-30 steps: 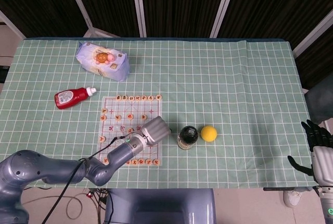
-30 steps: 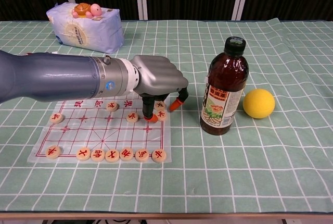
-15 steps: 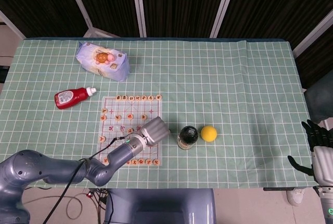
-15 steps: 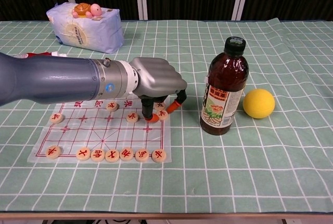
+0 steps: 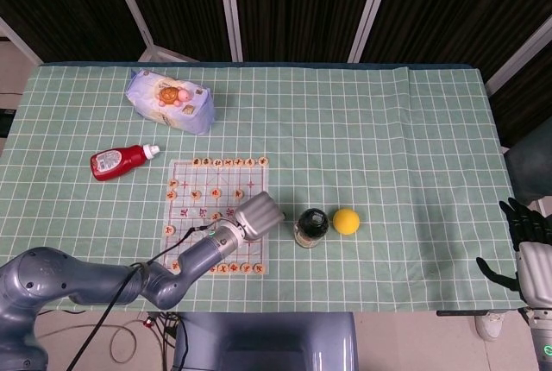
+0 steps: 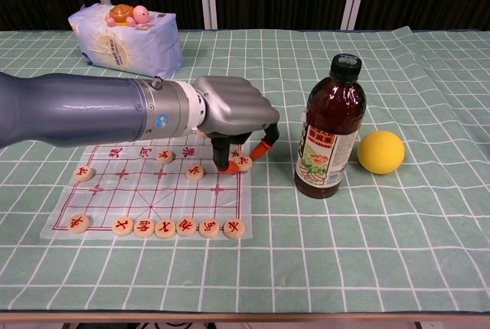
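tissue pack (image 5: 169,101), ketchup bottle (image 5: 121,161), tea bottle (image 6: 330,128), yellow ball (image 6: 380,151)

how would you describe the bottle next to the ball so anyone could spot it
Find the chess mat near the table's front edge. Just to its right stands a bottle, between the mat and a yellow ball. It is upright, dark brown with a black cap; the red bottle lies flat.

Round wooden chess piece (image 6: 243,162) with red character, held over the board's right edge, between hand (image 6: 233,115) fingertips.
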Motion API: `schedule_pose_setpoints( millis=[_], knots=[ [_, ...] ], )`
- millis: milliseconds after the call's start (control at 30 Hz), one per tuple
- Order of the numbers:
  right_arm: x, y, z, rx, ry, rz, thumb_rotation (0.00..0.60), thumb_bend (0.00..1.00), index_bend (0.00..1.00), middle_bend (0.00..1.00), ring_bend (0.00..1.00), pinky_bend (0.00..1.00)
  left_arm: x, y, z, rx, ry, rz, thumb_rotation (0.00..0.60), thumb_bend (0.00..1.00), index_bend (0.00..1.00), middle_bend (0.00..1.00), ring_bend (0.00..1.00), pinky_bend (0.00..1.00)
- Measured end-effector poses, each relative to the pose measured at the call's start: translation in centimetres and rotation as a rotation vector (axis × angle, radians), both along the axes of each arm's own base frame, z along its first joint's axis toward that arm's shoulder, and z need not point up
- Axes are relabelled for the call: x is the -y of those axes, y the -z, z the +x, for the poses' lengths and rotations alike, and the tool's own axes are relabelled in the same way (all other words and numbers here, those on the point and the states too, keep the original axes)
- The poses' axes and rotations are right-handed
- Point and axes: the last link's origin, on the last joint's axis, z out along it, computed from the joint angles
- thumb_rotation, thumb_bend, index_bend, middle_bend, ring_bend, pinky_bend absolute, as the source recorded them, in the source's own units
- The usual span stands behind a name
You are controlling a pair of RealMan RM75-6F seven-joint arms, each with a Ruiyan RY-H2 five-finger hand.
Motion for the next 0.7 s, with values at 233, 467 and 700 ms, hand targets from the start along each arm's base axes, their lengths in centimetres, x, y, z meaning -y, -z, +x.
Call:
schedule_pose_setpoints(
  millis=[233,467,700],
  knots=[
    [0.0,0.0,0.0,0.000,0.002,0.000,0.600,0.27,0.00,0.00,0.00,0.00,-0.6,-0.4,-0.1,0.000,0.000,0.027,0.600,0.27,0.52,1.00,1.00,1.00],
    [0.0,0.0,0.0,0.002,0.003,0.001,0.600,0.27,0.00,0.00,0.00,0.00,-1.2,-0.5,-0.6,-0.003,-0.013,0.049,0.600,0.27,0.52,1.00,1.00,1.00],
    [0.0,0.0,0.0,0.003,0.004,0.002,0.600,0.27,0.00,0.00,0.00,0.00,-1.4,-0.4,-0.5,0.001,-0.010,0.057,0.600,0.27,0.51,1.00,1.00,1.00]
  ],
)
